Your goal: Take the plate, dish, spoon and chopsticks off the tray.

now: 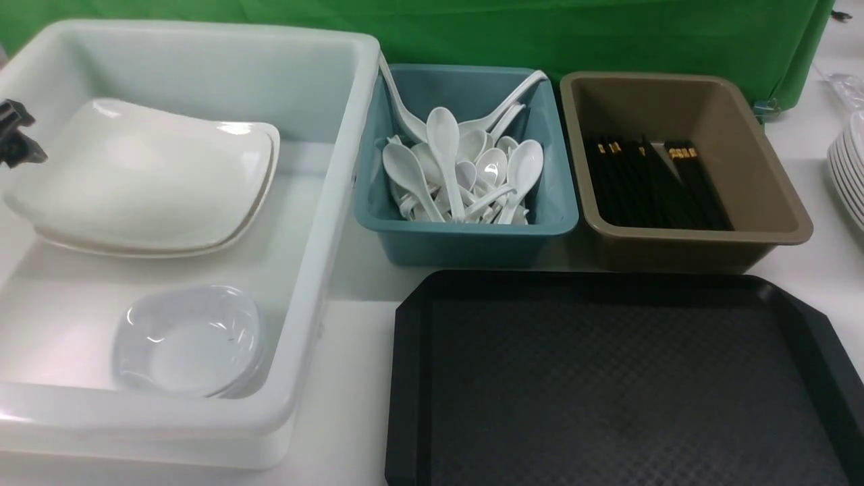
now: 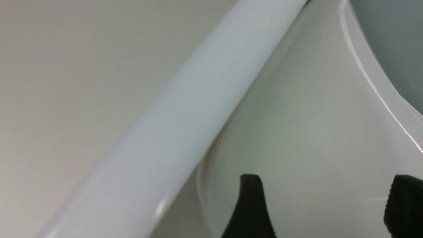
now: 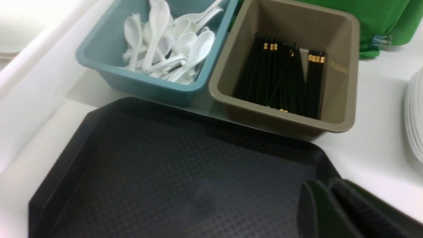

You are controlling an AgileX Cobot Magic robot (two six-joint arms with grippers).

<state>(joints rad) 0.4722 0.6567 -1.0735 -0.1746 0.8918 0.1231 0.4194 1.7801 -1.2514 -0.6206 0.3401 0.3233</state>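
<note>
Tray (image 1: 621,378) beside white bin (image 1: 324,223).

a green cloth backdrop (image 1: 607,30) runs along the top of the frame, its corner held by a binder clip (image 3: 378,42) at the upper right. below it a white tabletop (image 1: 358,378) fills the rest, evenly and softly lit.
</note>
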